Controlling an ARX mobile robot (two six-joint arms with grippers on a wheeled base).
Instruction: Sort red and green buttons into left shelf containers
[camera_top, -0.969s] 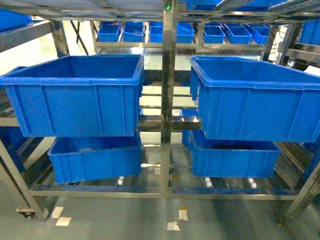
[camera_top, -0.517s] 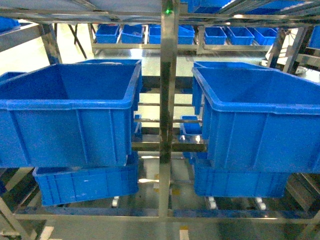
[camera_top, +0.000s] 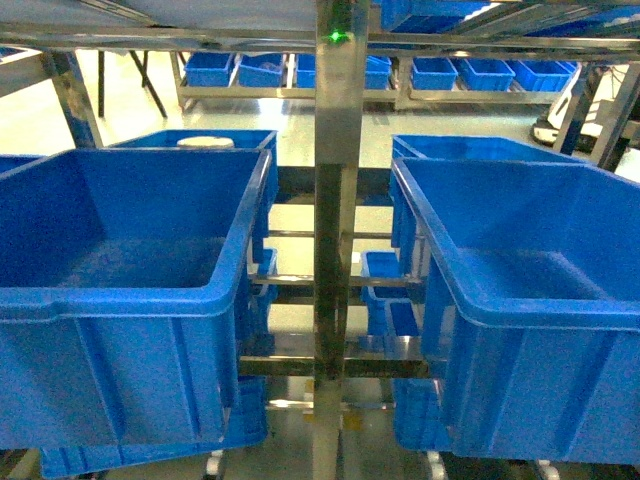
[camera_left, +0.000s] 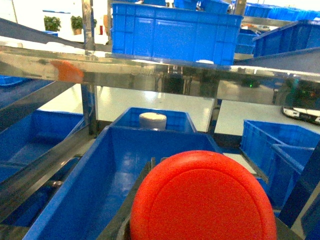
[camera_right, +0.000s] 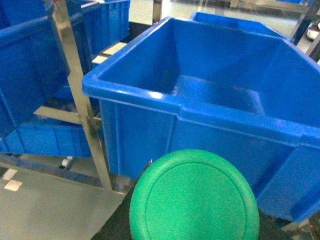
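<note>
Nearing shelf (camera_top: 335, 200): bins are looming larger than before.
Left end effector: gripping red button (camera_left: 202, 200).
Right end effector: gripping green button (camera_right: 195, 197), bin (camera_right: 200, 120) at 12 o'clock.

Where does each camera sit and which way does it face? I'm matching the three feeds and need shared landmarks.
Head: on the robot, looking forward at the shelf, its centre post between the left bin and right bin; no arm shows.
Left wrist: over the left bin, facing into the shelf; a red button fills the foreground, fingers unclear.
Right wrist: before the right bin, looking down into it; a green button in the foreground.
Shared: head and left wrist both show the white cylinder in the bin behind.
</note>
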